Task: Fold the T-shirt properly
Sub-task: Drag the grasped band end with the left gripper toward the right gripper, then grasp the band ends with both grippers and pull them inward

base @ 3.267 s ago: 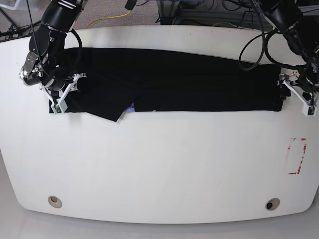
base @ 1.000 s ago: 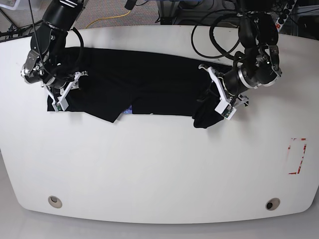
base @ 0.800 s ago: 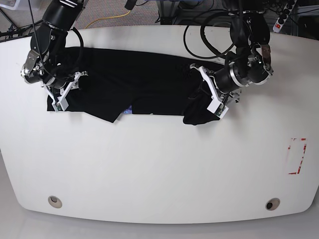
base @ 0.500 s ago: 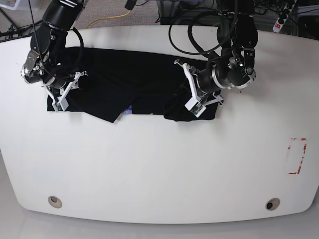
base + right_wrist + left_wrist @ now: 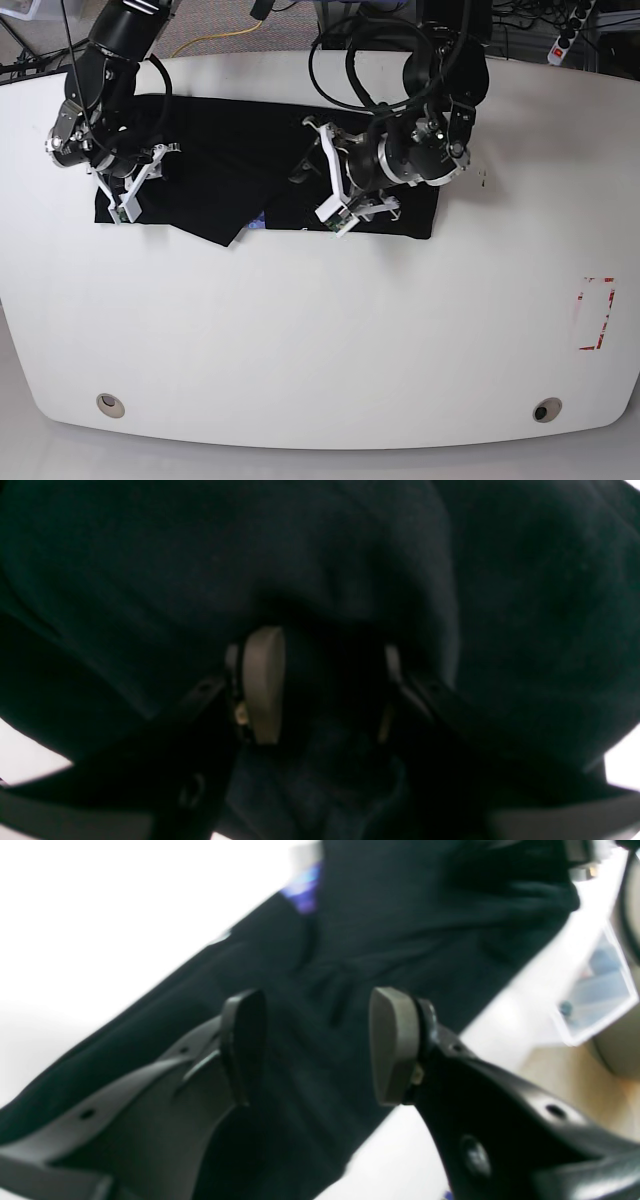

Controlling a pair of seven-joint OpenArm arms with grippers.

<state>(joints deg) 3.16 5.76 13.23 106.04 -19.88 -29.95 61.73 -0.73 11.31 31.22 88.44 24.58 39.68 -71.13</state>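
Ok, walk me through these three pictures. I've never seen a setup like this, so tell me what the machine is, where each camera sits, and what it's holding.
This is a robot with two arms working at a white table. One picture looks down on the whole table from above. The other two come from small cameras mounted at each arm's wrist, looking out along its pincer.

On the table lies a black T-shirt, partly folded, with a bit of its purple-blue print peeking out.

The left pincer, near the middle in the overhead view, is open above the cloth; its own camera shows the two fingers apart with nothing between them. The right pincer, at the shirt's other end, appears partly open over the fabric, which fills its own camera's view.
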